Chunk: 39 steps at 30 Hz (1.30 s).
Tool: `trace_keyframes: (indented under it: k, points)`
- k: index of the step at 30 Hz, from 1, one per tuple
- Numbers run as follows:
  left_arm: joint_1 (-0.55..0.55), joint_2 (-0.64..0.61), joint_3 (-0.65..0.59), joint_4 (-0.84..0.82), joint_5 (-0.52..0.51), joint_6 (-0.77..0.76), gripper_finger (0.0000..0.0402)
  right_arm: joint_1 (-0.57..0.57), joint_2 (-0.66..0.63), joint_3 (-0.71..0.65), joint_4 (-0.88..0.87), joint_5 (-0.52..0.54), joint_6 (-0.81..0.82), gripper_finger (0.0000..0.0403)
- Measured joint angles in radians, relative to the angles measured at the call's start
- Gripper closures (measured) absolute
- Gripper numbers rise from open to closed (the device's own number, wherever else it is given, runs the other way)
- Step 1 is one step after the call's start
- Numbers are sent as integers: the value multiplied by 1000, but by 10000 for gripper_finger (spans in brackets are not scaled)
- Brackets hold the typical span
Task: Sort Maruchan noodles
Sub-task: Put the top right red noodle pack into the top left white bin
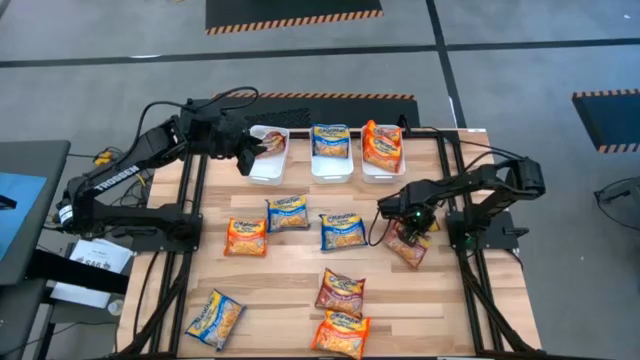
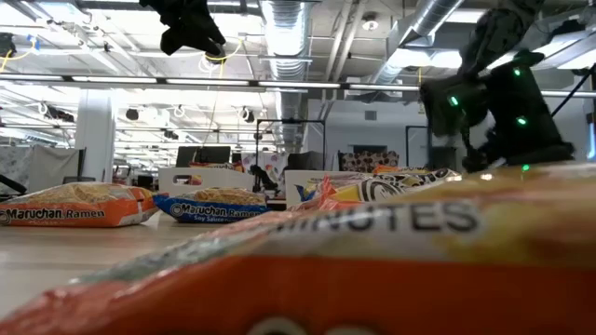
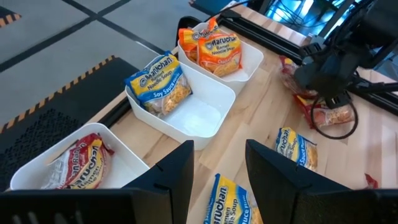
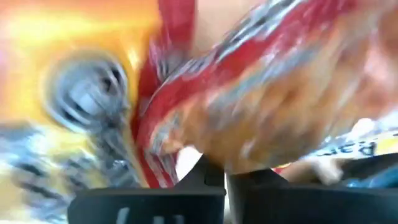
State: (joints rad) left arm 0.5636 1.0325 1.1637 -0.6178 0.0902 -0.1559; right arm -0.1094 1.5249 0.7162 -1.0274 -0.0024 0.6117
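Three white bins stand at the table's far edge. The left bin holds a dark red Maruchan packet, the middle one a blue packet, the right one an orange packet. Several packets lie flat on the wood: orange, blue, blue, dark red. My left gripper hangs open above the left bin, empty. My right gripper points down, shut on a dark red packet at the table's right. My right gripper pinches the dark red packet between its two fingers, by its body where the noodles show. The fingers come from above, pointing steeply down. In the high view the rest of the packet lies on the table.
More packets lie near the front edge: blue and orange, the orange one filling the low view's foreground. Black rails run along both table sides. Bare wood lies between the packets.
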Motion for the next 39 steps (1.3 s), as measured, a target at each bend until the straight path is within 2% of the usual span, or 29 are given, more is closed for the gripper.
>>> trace_keyframes:
  k: [11, 20, 31, 39]
  points:
    - [0, 0, 0, -2, -4, 21, 269, 52, -103, 212, -131, 110, 67, 398]
    - [0, 0, 0, -30, 2, 14, 269, 99, -111, 425, -196, 216, 94, 398]
    - [0, 0, 0, -37, 116, -184, 269, 132, -111, 622, -190, 295, 26, 398]
    - [3, 26, -8, -55, 141, -374, 254, 134, -112, 738, -111, 356, -201, 398]
